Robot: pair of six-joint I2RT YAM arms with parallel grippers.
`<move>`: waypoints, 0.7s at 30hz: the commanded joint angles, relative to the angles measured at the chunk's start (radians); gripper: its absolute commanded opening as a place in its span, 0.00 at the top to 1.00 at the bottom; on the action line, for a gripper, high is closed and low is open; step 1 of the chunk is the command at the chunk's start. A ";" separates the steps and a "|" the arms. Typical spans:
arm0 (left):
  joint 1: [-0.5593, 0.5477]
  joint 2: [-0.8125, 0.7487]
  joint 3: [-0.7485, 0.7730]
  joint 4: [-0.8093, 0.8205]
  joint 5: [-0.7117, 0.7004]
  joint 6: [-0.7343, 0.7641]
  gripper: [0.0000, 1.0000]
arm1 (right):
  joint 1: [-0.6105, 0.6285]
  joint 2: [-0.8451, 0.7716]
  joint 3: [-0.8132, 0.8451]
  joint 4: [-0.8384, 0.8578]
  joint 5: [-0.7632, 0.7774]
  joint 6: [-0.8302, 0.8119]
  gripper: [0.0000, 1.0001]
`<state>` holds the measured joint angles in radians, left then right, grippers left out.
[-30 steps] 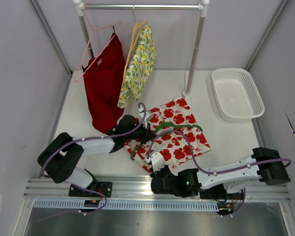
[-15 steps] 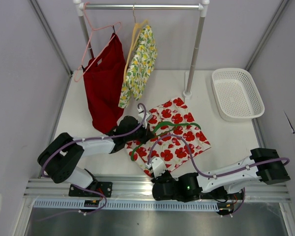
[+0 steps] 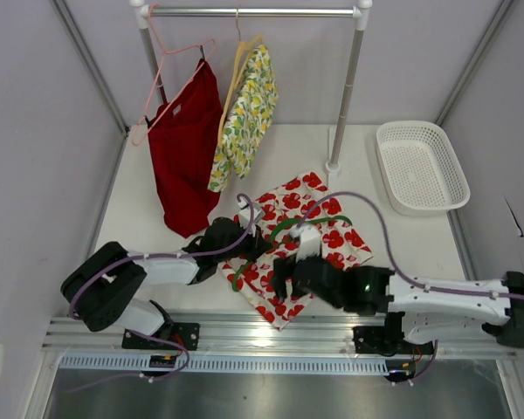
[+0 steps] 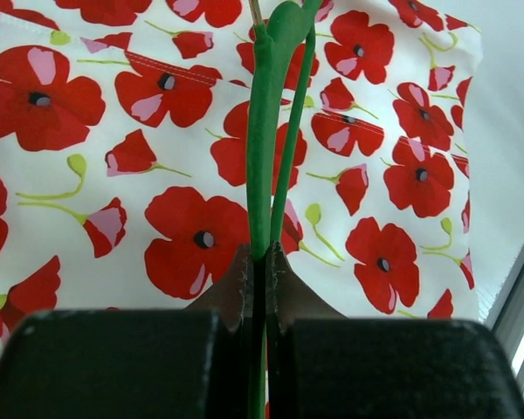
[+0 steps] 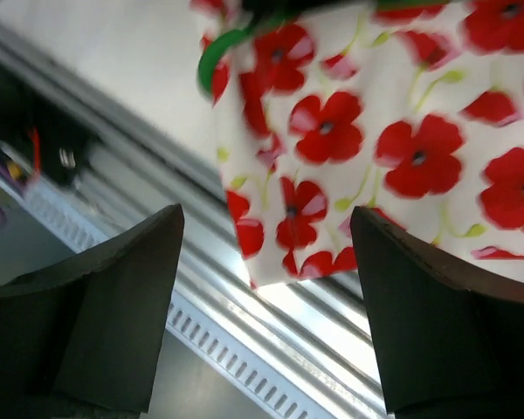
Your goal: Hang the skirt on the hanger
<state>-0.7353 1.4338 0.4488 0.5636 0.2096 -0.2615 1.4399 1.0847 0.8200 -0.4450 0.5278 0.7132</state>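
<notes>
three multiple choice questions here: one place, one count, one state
1. Where is the white perforated plastic basket? A. on the table, far right B. hanging overhead C. between the arm bases
2. How many garments hang on the metal rail? A. one B. two C. four
3. How do the left jaws stand? A. wide open B. shut on the thin green wire hanger C. shut on a pink hanger
Answers: 1 A, it rests at the table's right edge; 2 B, a plain red garment and a lemon-print garment; 3 B, the left wrist view shows them pinching it.
</notes>
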 commanded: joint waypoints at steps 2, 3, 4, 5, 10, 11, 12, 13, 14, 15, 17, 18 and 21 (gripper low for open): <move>-0.015 -0.041 -0.044 -0.034 -0.082 0.027 1.00 | -0.391 -0.104 0.033 -0.129 -0.168 0.008 0.18; -0.019 -0.052 -0.044 -0.034 -0.097 0.027 1.00 | -0.462 -0.114 0.025 -0.130 -0.201 0.000 0.18; -0.027 -0.055 -0.044 -0.037 -0.104 0.027 1.00 | -0.530 -0.112 0.021 -0.138 -0.221 -0.003 0.21; -0.032 -0.062 -0.045 -0.041 -0.113 0.027 1.00 | -0.647 -0.112 0.015 -0.136 -0.265 -0.007 0.22; -0.050 -0.078 -0.042 -0.054 -0.150 0.025 1.00 | -0.933 -0.039 -0.064 -0.084 -0.360 -0.040 0.23; -0.053 -0.078 -0.041 -0.056 -0.156 0.025 1.00 | -1.007 -0.029 -0.079 -0.057 -0.386 -0.040 0.23; -0.058 -0.076 -0.035 -0.062 -0.176 0.025 1.00 | -1.039 -0.023 -0.117 -0.044 -0.402 -0.038 0.23; -0.059 -0.075 -0.035 -0.064 -0.183 0.024 1.00 | -1.067 -0.022 -0.139 -0.017 -0.429 -0.034 0.23; -0.059 -0.075 -0.033 -0.062 -0.187 0.022 1.00 | -1.111 -0.025 -0.157 -0.006 -0.436 -0.021 0.23; -0.061 -0.073 -0.033 -0.054 -0.187 0.022 1.00 | -1.125 -0.026 -0.194 0.002 -0.436 -0.014 0.23; -0.062 -0.064 -0.036 -0.048 -0.187 0.021 1.00 | -1.159 -0.037 -0.222 0.020 -0.436 0.003 0.23; -0.064 -0.059 -0.036 -0.036 -0.187 0.019 1.00 | -1.170 -0.042 -0.237 0.029 -0.437 0.009 0.23; -0.068 -0.047 -0.039 -0.019 -0.180 0.016 1.00 | -1.194 -0.051 -0.283 0.058 -0.450 0.031 0.21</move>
<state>-0.7975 1.3720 0.4206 0.5674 0.0811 -0.2615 0.2676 1.0615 0.5568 -0.4576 0.1146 0.7158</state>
